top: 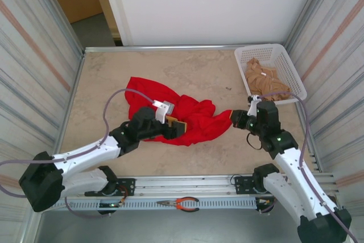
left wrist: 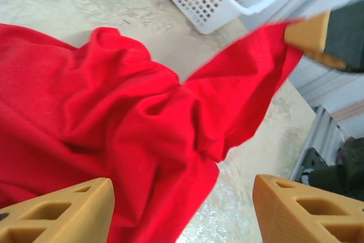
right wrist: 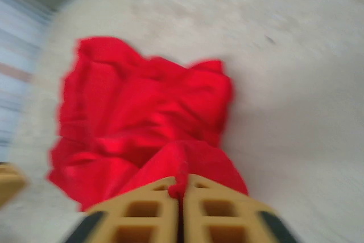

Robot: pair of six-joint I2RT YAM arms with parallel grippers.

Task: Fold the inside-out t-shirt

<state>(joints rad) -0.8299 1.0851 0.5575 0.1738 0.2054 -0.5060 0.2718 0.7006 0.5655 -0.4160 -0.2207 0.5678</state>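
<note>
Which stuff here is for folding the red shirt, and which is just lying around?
For the job: red t-shirt; right tool, pinching its edge; left tool, open over it.
Just lying about: white basket; tan cloth inside it; pliers by the arms' bases.

No readable text, label or number; t-shirt (top: 199, 120) cloth plain red.
</note>
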